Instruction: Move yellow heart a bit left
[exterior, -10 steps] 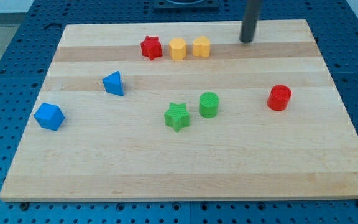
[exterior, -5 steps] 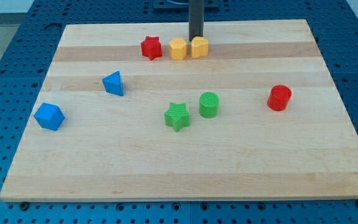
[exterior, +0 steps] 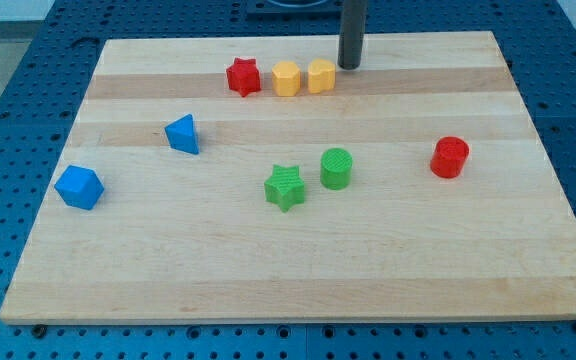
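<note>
just left of my tip [exterior: 350, 66], the yellow heart [exterior: 321, 76] (apart)

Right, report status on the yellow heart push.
My tip at view's top, just right of and above the yellow heart, apart from it. Heart just apart from yellow hexagon on its left. Red star next beyond.
</note>
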`<act>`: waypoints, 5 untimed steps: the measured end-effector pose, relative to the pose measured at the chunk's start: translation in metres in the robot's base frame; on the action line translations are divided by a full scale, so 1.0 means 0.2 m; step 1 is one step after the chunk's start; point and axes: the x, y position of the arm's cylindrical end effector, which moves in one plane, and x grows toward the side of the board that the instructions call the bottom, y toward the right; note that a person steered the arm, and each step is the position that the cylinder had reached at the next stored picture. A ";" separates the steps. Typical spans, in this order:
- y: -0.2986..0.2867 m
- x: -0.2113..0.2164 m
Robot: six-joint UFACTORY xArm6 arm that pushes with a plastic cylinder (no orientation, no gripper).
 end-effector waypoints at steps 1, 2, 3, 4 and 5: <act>-0.05 0.04; -0.05 0.07; -0.09 0.08; -0.12 0.08; 0.00 0.09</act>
